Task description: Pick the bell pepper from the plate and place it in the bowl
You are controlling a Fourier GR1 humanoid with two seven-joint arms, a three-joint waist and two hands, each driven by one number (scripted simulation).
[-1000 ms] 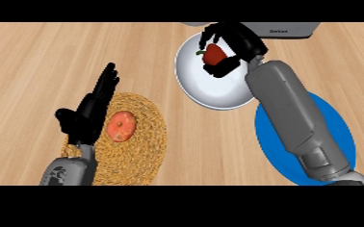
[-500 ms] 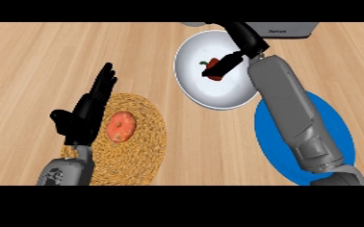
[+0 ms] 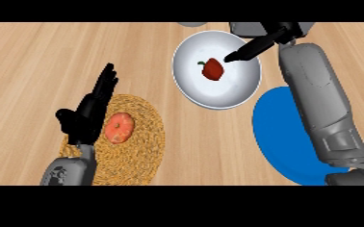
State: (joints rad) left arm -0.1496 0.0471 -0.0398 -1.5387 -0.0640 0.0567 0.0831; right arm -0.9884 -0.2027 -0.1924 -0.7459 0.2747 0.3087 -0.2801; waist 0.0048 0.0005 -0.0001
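Left hand [image 3: 89, 113] at left edge, fingers straight and spread, holding nothing, over woven mat [image 3: 138, 144]; orange-red fruit [image 3: 119, 127] on mat just beside palm. Bell pepper [image 3: 213, 70] lying inside white bowl [image 3: 213, 94], centre. Right hand [image 3: 266, 41] above bowl rim, fingers extended toward pepper, apart from it, gripping nothing. Blue plate [image 3: 280, 134] at right, partly under forearm. No legible writing

Bare counter [image 3: 43, 53] lies open left of the bowl [image 3: 193, 84].
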